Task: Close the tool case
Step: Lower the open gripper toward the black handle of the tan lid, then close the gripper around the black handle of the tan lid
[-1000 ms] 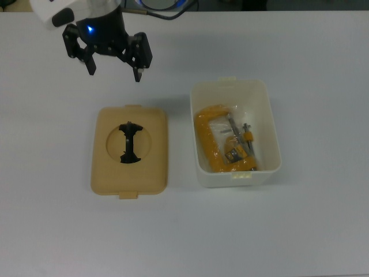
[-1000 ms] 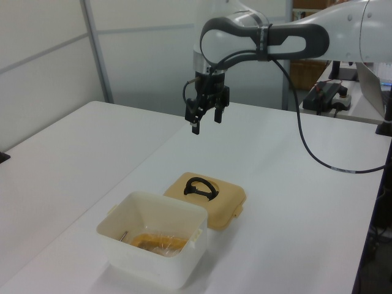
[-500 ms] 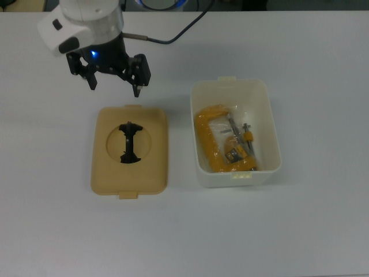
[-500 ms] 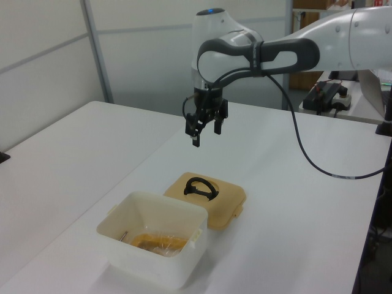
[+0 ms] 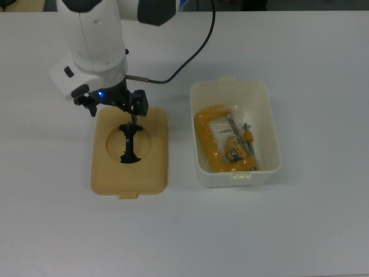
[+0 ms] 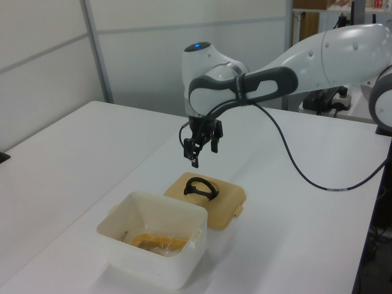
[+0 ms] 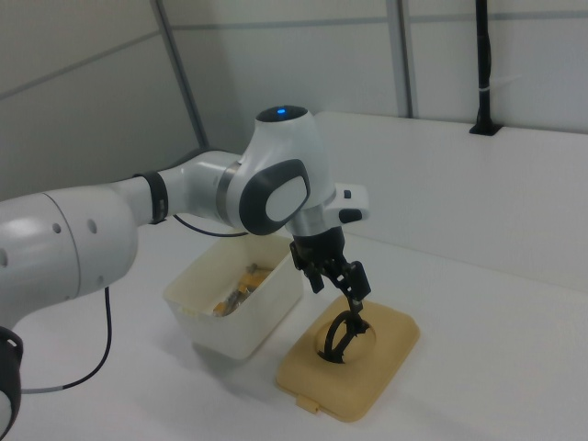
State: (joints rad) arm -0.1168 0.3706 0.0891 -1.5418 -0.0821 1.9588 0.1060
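Note:
The tool case's white tub [image 5: 233,88] stands uncovered at the top view's right, with an orange clamp [image 5: 211,145] inside it. Its tan lid [image 5: 153,167] lies flat beside it on the top view's left, black handle [image 5: 129,144] up in the round recess. My gripper [image 5: 113,111] hangs open well above the lid's far edge, one fingertip [image 5: 135,115] over the end of the handle. In the left view the gripper [image 6: 203,153] is clear of the lid [image 6: 228,197] and the tub [image 6: 156,245]. The right view has the gripper [image 7: 337,280] over the handle [image 7: 343,338].
A black cable [image 5: 183,64] runs from the arm over the white table [image 5: 300,219] behind the tub. The table's edge [image 6: 361,245] drops off at the left view's right, with equipment [image 6: 327,93] behind it. Grey wall panels back the table.
The gripper has come down and moved slightly toward the lid, still well above it. Its fingers stay open. Lid and tub have not moved.

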